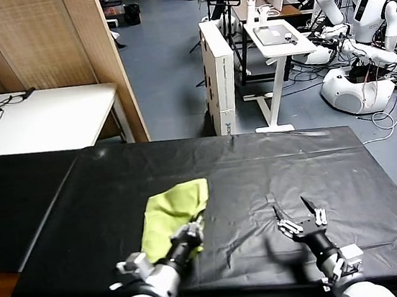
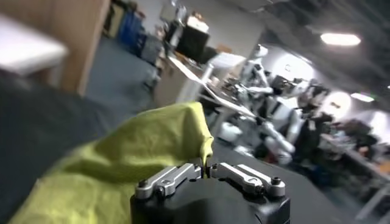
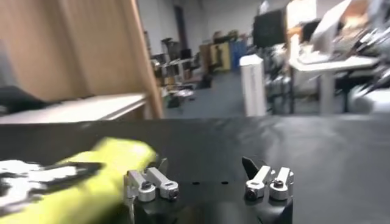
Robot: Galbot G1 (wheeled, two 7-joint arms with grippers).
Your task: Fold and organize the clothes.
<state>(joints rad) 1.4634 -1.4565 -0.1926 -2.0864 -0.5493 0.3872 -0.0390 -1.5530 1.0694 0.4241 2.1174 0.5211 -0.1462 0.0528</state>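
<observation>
The clothes (image 1: 168, 209), a lime yellow-green T-shirt, lie bunched into a folded heap on the black table (image 1: 258, 163), left of centre. My left gripper (image 1: 194, 231) sits at the heap's near right edge. In the left wrist view its fingers (image 2: 173, 176) are shut on a thin fold of the shirt (image 2: 134, 152), which rises between them at the left gripper (image 2: 207, 171). My right gripper (image 1: 299, 213) hovers open over bare table to the right, holding nothing. In the right wrist view the right gripper (image 3: 204, 169) stands wide, with the shirt (image 3: 100, 179) off to one side.
The table's front edge runs just below both grippers. A white table (image 1: 43, 120) and a wooden partition (image 1: 62, 42) stand at the back left. Beyond the far edge are a white box (image 1: 219, 73), a white stand (image 1: 278, 44) and other robots (image 1: 359, 42).
</observation>
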